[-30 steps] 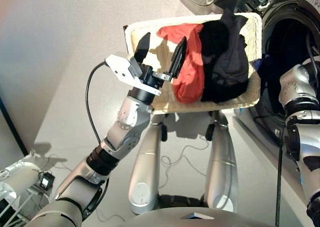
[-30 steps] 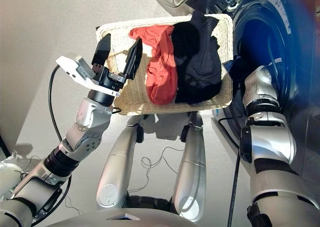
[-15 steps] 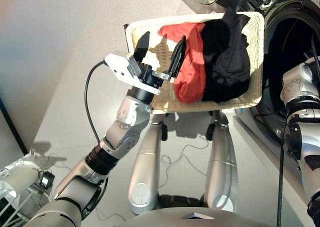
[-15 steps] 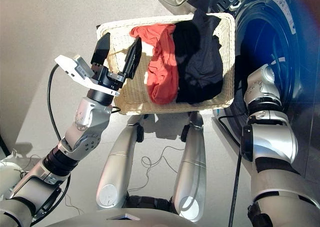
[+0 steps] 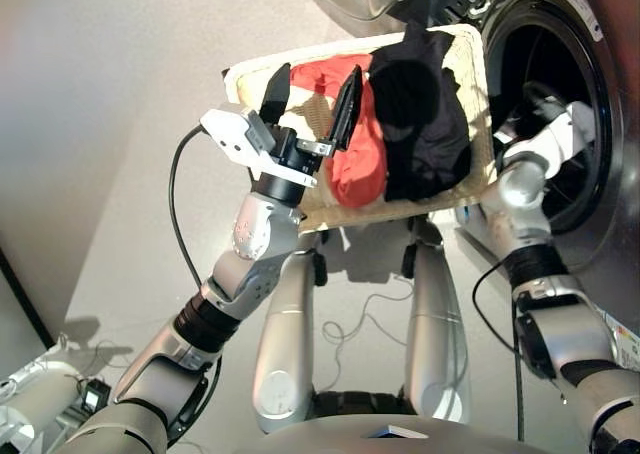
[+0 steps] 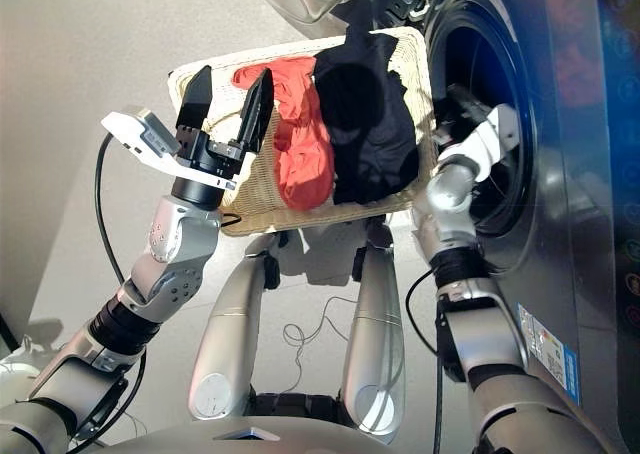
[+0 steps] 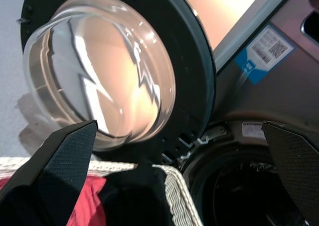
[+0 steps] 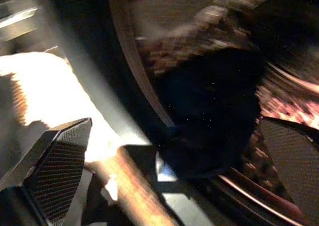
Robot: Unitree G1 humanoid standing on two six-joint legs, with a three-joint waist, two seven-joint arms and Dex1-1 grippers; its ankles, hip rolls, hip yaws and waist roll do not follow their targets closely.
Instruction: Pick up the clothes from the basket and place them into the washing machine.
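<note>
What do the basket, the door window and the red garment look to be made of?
Basket: pale woven wicker, matte; the weave shows along its rim. Door window: clear glass or plastic, which I cannot tell; glossy, with bright reflections, in a black rim. Red garment: soft thin fabric, matte; it lies crumpled in folds.

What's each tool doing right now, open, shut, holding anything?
Left tool: open, empty, over the basket.
Right tool: open, empty, at the washer porthole, dark cloth ahead.
</note>
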